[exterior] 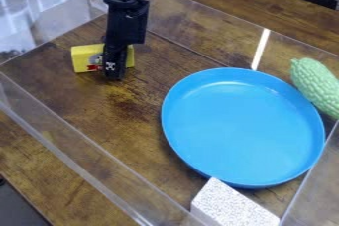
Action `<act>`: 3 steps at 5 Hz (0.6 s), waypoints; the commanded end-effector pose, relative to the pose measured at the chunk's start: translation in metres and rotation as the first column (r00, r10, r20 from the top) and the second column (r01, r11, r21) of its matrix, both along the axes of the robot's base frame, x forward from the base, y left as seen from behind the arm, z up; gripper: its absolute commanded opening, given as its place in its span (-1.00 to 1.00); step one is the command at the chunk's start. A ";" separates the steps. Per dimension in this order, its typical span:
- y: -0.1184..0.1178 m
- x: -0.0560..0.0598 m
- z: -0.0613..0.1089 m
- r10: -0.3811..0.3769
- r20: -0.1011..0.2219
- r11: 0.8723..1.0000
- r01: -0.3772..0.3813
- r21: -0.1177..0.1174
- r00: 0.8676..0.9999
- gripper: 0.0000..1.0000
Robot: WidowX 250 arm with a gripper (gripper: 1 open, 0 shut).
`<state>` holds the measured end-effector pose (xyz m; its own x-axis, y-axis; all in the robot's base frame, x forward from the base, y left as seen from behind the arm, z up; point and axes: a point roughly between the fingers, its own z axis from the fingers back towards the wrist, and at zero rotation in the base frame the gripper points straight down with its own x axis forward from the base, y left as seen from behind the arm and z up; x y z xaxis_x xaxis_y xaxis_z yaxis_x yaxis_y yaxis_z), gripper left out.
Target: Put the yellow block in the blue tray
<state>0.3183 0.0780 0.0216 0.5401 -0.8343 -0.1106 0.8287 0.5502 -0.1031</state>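
Note:
The yellow block with its red-and-white label lies at the back left of the wooden table. My gripper comes straight down from above and is shut on the block's right end, its black fingers covering that end. The block sits at or just above the table surface. The blue tray, a large round shallow dish, rests to the right and nearer the front, well apart from the gripper and with nothing in it.
A bumpy green oval object lies beside the tray's far right rim. A white speckled sponge block sits at the tray's front edge. Clear plastic walls run along the table's left and front sides.

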 end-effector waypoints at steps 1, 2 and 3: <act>0.006 0.011 0.013 0.006 0.056 1.000 -0.007 0.007 0.998 -1.00; 0.007 0.012 0.012 0.005 0.059 1.000 -0.006 0.006 0.998 -1.00; 0.008 0.013 0.011 0.004 0.063 1.000 -0.005 0.006 0.998 -1.00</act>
